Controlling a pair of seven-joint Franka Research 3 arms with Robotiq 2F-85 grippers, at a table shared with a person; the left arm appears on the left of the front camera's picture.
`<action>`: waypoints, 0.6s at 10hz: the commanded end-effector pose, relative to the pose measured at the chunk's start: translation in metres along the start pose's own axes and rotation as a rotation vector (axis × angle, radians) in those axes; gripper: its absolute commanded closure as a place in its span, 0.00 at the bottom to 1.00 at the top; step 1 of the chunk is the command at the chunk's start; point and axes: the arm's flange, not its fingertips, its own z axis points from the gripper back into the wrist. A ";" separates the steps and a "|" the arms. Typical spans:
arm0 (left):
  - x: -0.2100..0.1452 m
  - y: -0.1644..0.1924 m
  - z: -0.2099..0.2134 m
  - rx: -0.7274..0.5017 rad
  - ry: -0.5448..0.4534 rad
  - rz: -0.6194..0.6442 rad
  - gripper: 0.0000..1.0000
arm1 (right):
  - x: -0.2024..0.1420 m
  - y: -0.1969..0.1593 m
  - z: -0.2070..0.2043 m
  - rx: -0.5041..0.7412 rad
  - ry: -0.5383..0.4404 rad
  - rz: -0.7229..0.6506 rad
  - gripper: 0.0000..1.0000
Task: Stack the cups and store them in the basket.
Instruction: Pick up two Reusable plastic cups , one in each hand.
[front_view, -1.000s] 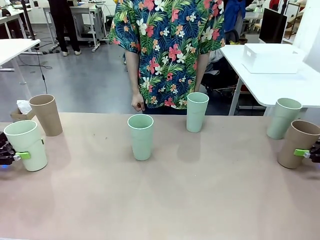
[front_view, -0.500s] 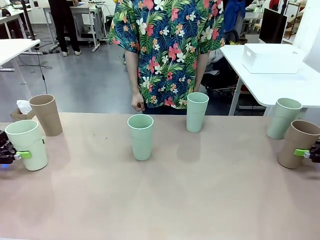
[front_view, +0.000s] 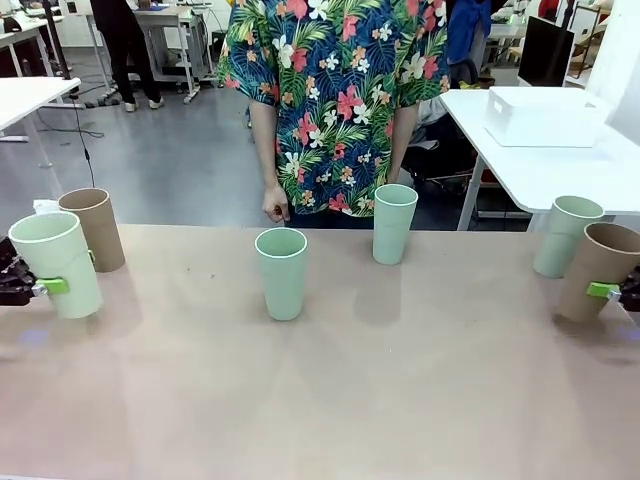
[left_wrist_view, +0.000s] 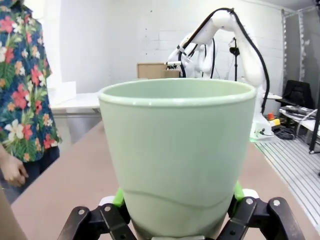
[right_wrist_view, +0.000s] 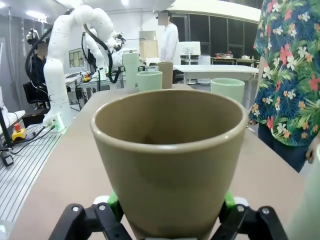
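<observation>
Far left, the left claw (front_view: 55, 287) grips a tilted mint cup (front_view: 50, 255), apparently raised for stacking, with a tan cup (front_view: 92, 228) behind. A central mint cup (front_view: 281, 272) and a farther mint cup (front_view: 393, 223) stand on the beige tabletop (front_view: 350, 400) before a person (front_view: 335, 100). Far right, the right claw (front_view: 600, 288) clamps a second tan cup (front_view: 600, 260) beside a last mint cup (front_view: 565, 235). The white basket (front_view: 545, 115) sits on a separate workshop table (front_view: 520, 170).

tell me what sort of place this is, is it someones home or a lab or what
Most likely a robotics lab or workshop rather than a home. A white robot arm stands at the far end of the table, white work tables sit on a bare grey floor, and a dark monitor stands farther back.
</observation>
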 end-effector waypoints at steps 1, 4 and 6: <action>0.030 -0.029 -0.025 0.055 -0.011 -0.029 0.15 | 0.036 0.037 -0.033 -0.064 0.032 0.005 0.15; 0.066 -0.064 -0.063 0.047 -0.012 -0.027 0.15 | 0.067 0.079 -0.073 -0.076 0.073 0.020 0.15; 0.063 -0.084 -0.087 0.046 0.028 -0.008 0.15 | 0.073 0.104 -0.101 -0.113 0.074 0.001 0.15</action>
